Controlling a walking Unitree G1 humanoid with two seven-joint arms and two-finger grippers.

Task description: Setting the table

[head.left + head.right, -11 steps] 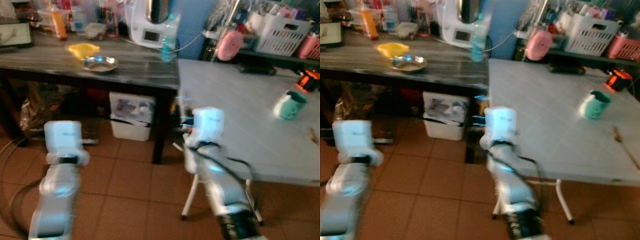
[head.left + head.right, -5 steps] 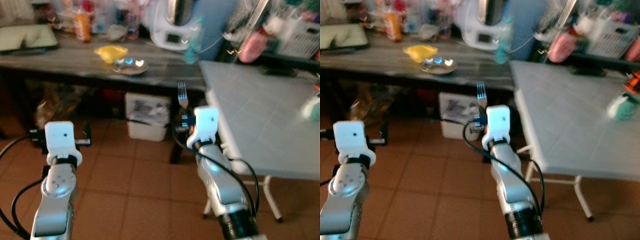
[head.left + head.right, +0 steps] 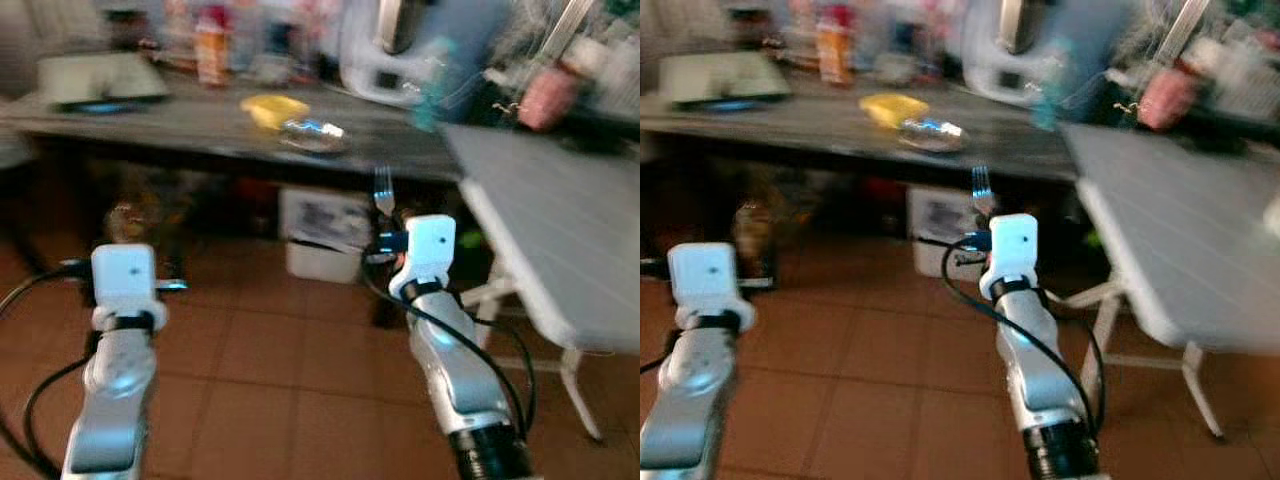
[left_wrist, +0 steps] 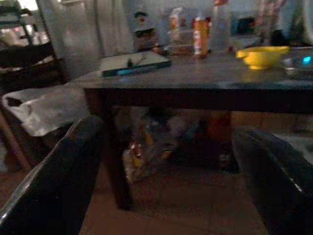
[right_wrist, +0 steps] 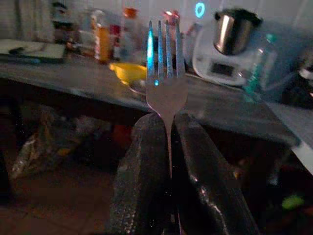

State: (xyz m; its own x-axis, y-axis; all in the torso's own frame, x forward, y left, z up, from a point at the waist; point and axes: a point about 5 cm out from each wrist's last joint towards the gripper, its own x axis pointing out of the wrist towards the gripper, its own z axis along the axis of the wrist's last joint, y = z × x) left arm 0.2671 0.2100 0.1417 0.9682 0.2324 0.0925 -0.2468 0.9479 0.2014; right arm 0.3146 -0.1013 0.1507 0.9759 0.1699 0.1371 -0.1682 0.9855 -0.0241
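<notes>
Fork [image 5: 165, 85] held upright, clamped between right gripper [image 5: 168, 142] fingers, carried above floor. Left gripper [image 4: 166, 161] fingers spread, nothing held. Fork not yet laid on white table [image 3: 560, 240]; placement judged outstanding.

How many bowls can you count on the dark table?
2: a yellow bowl and a metal bowl right beside it, both on the dark table. The blurred clutter behind may hide more.
</notes>
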